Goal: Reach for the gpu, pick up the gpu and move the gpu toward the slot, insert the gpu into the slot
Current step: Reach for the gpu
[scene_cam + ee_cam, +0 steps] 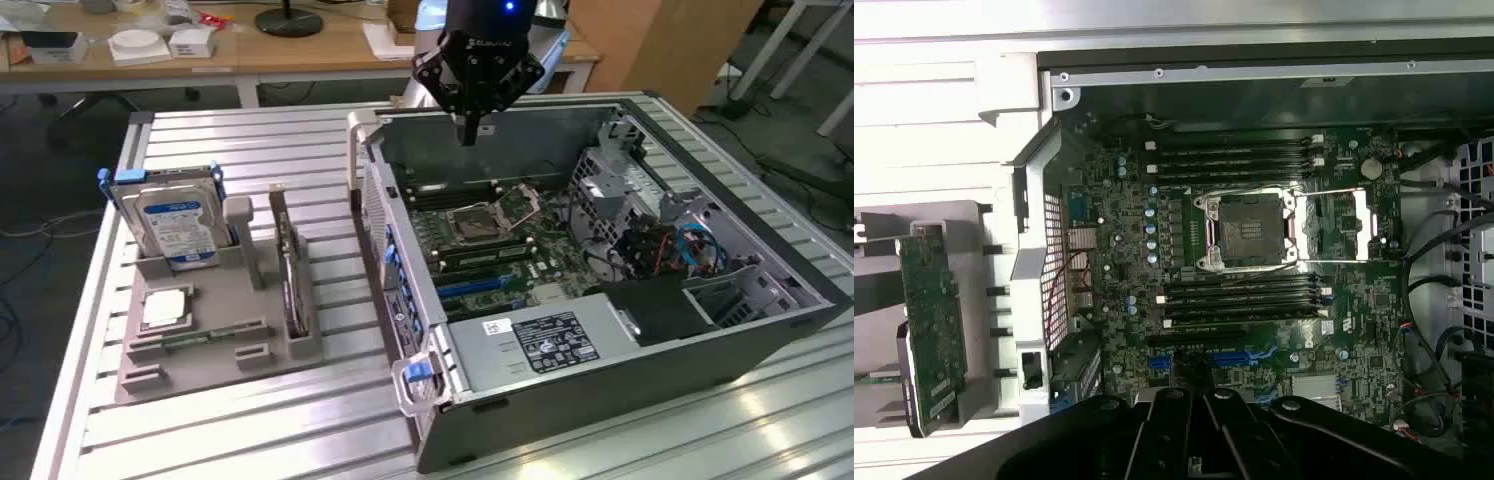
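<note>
Over the open case, gripper: the black jointed gripper (469, 133) hangs from the arm above the far wall of the dark grey metal computer case (641, 385), fingertips pointing down. It also shows in the wrist view (1197, 400).
Gripper state: fingers drawn fully together, nothing held between them, touching nothing.
Gpu: the thin flat green circuit card with a silver end bracket, the gpu (291, 272), stands on edge in a grey plastic holder (214, 365). It is outside the case, to the exterior view's left of it, and well apart from the gripper. In the wrist view the gpu (929, 320) sits beside the case's perforated wall.
Slot: the long narrow blue plastic slot (470, 287) lies on the green motherboard (534, 245) inside the case. In the wrist view the slot (1239, 357) is close to the fingertips.
Holder, other items: a silver-and-blue hard drive (167, 215) stands upright at the far end. A square silver processor chip (163, 308) lies flat. A small narrow green memory stick (200, 337) sits beside the chip.
Motherboard: the square silver processor socket (470, 222) has its frame lifted open.
Support: the holder and the case rest on a slatted metal table (267, 430).
</note>
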Action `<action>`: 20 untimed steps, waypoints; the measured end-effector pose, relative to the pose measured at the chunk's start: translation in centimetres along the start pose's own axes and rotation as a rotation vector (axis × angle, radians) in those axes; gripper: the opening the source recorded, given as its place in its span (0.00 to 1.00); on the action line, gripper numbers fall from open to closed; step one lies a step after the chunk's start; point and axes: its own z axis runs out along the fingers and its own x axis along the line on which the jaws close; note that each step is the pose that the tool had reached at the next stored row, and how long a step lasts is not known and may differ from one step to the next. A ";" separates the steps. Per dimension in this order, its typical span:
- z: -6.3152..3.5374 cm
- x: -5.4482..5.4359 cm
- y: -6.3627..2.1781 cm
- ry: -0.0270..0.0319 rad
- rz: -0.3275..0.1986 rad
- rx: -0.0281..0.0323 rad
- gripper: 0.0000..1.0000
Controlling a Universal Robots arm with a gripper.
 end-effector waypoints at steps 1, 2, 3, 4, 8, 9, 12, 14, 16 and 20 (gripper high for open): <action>0.00 0.0 0.00 0.0000 0.000 0.0000 0.10; 0.00 0.0 0.00 0.0000 0.000 0.0000 0.10; 0.00 0.0 0.00 0.0000 0.000 0.0000 0.10; 0.00 0.0 0.00 -0.0001 0.000 0.0000 0.10; -0.01 0.5 -0.04 -0.0001 0.000 0.0000 0.10; -0.02 0.8 -0.06 0.0000 0.000 0.0000 0.10; -0.04 1.4 -0.10 -0.0001 0.000 0.0000 0.10; -0.04 1.7 -0.13 0.0000 0.000 -0.0001 0.10; -0.05 2.0 -0.15 0.0000 0.000 0.0000 0.10; -0.07 2.7 -0.20 0.0000 0.000 0.0000 0.10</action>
